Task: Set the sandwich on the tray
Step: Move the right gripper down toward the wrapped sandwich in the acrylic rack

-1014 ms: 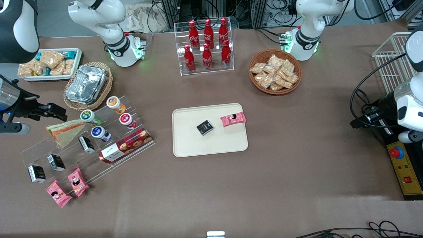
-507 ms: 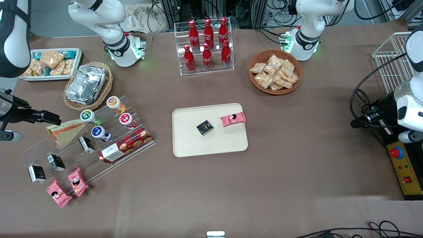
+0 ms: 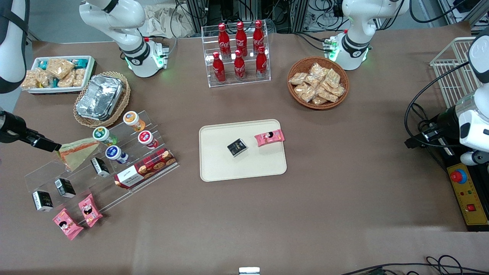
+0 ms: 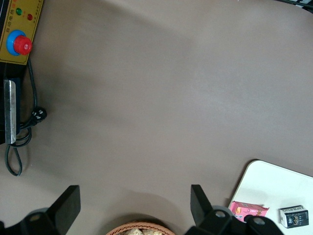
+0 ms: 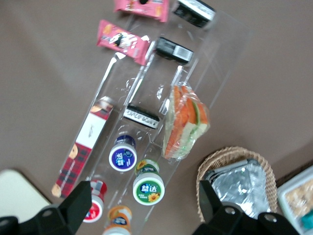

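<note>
The sandwich (image 3: 76, 152) is a wrapped triangular wedge with orange and green filling. It lies on the clear acrylic stepped rack (image 3: 95, 172), beside a green-lidded cup (image 3: 101, 134). My right gripper (image 3: 47, 145) is open and empty, and its tip is high up, toward the working arm's end of the table. In the right wrist view the sandwich (image 5: 185, 122) lies below the open gripper (image 5: 144, 198), ahead of its fingers (image 5: 78, 203). The cream tray (image 3: 244, 168) sits mid-table and holds a black box (image 3: 237, 147) and a pink packet (image 3: 269, 137).
The rack also holds several lidded cups, small black boxes, a red cookie box (image 3: 147, 168) and pink packets (image 3: 76, 217). A wicker basket with a foil pan (image 3: 100, 97) and a white snack tray (image 3: 57, 74) stand farther from the front camera. A cola rack (image 3: 238, 53) and a snack basket (image 3: 318, 83) stand farther still.
My gripper has drawn back toward the working arm's end of the table and come nearer the front camera. It now hangs high above the table. The sandwich has not moved.
</note>
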{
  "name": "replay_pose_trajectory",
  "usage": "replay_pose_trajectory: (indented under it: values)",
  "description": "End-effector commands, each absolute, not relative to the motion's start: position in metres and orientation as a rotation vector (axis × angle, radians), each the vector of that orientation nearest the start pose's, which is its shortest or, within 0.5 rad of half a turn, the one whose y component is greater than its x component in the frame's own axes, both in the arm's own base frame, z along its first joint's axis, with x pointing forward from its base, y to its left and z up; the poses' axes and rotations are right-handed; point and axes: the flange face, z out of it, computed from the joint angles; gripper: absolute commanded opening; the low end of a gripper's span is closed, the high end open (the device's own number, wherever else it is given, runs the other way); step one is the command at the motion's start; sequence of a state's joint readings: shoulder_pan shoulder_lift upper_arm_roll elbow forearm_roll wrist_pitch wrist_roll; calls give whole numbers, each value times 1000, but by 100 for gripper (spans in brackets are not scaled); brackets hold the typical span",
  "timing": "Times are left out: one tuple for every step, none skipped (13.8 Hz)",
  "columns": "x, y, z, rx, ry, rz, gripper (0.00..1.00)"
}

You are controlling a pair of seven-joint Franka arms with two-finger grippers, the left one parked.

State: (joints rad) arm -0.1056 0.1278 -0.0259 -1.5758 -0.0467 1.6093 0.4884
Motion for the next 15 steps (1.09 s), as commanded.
replay_pose_trajectory:
  values:
    - [593,-98,535,-3150,1108,111,98]
    - [600,-103,532,-3215,1089,42,98]
    - [603,-112,530,-3211,1100,7,98]
    - [602,-123,526,-3194,1131,18,98]
    - [602,-123,516,-3161,1133,37,98]
    - [599,-137,511,-3107,1167,30,98]
    - [596,-146,504,-3077,1190,33,98]
    - [595,-148,500,-3055,1198,41,98]
    - [594,-146,495,-3041,1196,52,98]
    - [595,-147,493,-3037,1197,46,98]
    - [594,-146,488,-3037,1196,55,98]
    - [593,-145,482,-3037,1192,48,98]
    - [592,-144,474,-3037,1188,43,98]
    - [592,-142,470,-3036,1188,38,98]
    - [592,-141,467,-3035,1188,35,98]
